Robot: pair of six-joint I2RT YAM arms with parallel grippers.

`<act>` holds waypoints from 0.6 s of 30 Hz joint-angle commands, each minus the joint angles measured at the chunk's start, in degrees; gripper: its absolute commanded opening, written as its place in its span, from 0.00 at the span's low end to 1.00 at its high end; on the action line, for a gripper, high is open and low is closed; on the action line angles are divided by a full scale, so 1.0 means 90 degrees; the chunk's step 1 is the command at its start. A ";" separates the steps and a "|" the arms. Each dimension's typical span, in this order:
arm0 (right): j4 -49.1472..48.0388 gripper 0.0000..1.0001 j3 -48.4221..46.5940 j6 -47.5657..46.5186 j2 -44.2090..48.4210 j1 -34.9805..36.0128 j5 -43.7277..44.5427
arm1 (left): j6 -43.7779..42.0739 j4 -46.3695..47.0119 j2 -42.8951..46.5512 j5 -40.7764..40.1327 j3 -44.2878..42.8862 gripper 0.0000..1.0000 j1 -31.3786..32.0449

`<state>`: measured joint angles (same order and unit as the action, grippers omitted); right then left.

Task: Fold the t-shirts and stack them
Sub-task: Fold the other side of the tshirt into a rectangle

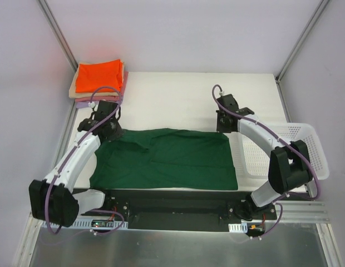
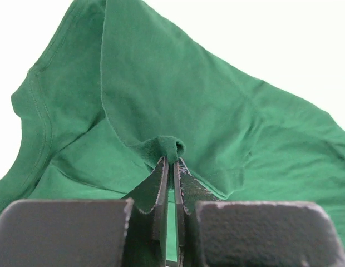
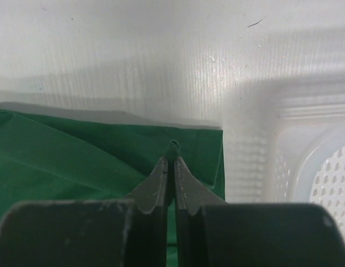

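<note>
Lying on white tbl [image 1: 172, 103]: grn tee [image 1: 172, 158]

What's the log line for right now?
left gripper: shut on green shirt | right gripper: shut on green shirt | folded stack: far left corner

I work inside a pale, boxed-in booth. The back wall [image 1: 178, 33] is plain and greyish white, and the left wall [image 1: 22, 83] and right wall [image 1: 323, 89] are the same, with no window in any of them. Slim metal posts run up the two far corners, one on the left [image 1: 58, 33] and one on the right [image 1: 303, 39]. The white surface [image 1: 178, 94] in front of me is brightly and evenly lit. Close up it shows fine ribbing, soft grey shadows and a small dark scratch [image 3: 255, 23]. A faint reddish glow [image 1: 69, 69] tints the left wall low down. At the near edge lie a black base plate [image 1: 178, 203] and a silver rail [image 1: 306, 211], then a dull metal sheet [image 1: 178, 247].
</note>
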<state>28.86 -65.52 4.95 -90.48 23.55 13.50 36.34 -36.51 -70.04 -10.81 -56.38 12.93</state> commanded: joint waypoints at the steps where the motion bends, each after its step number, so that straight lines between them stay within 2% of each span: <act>1: 0.0065 0.02 0.0112 -0.0159 0.0453 0.0039 -0.0181 | 0.0425 -0.0327 0.0847 -0.0263 0.0054 0.00 0.0009; 7: 0.0182 0.03 0.0150 -0.0228 0.0707 0.0030 -0.0210 | 0.0533 -0.0942 0.1307 -0.0605 0.0024 0.00 0.0009; 18: 0.0358 0.04 0.0551 -0.0247 0.1332 0.0049 -0.0415 | 0.0582 -0.1616 0.2010 -0.0586 0.0054 0.00 0.0009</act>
<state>30.63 -61.76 3.53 -82.19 23.64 11.05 40.53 -47.07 -54.41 -14.22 -56.14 12.93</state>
